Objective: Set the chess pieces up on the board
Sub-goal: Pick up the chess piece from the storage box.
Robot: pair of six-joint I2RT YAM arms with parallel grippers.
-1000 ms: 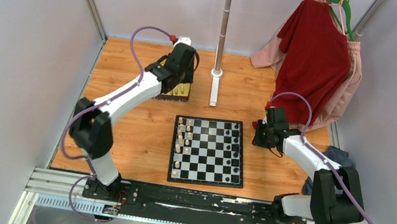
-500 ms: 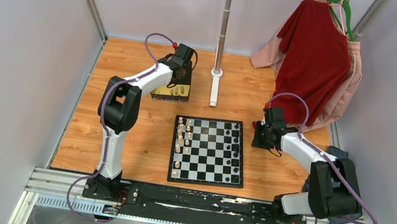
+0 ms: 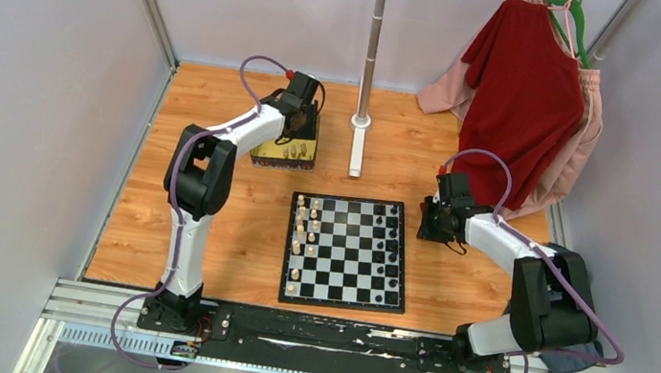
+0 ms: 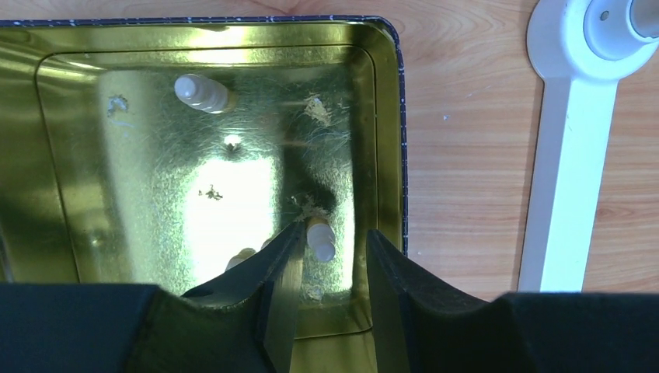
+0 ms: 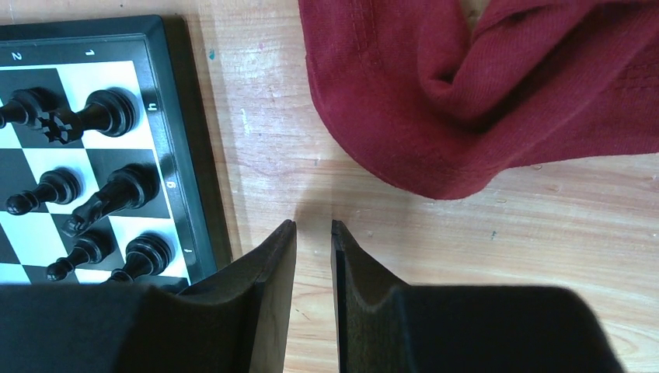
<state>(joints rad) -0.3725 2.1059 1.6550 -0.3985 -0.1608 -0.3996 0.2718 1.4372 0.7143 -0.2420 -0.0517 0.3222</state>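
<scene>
Black-and-white checked board (image 3: 351, 257), cream and black pieces (image 5: 109, 111), gold tin (image 4: 155, 179).

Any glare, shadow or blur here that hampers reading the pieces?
Left wrist: glare off the gold tin blows out its floor, though the cream piece inside the left claw is readable. Right wrist: even light, black pieces sharp, shadow ahead of the right claw. Top external: evenly lit; men on the board too small to identify.

Tin wall (image 4: 391, 148) just beside left pincer (image 4: 332, 237)
</scene>
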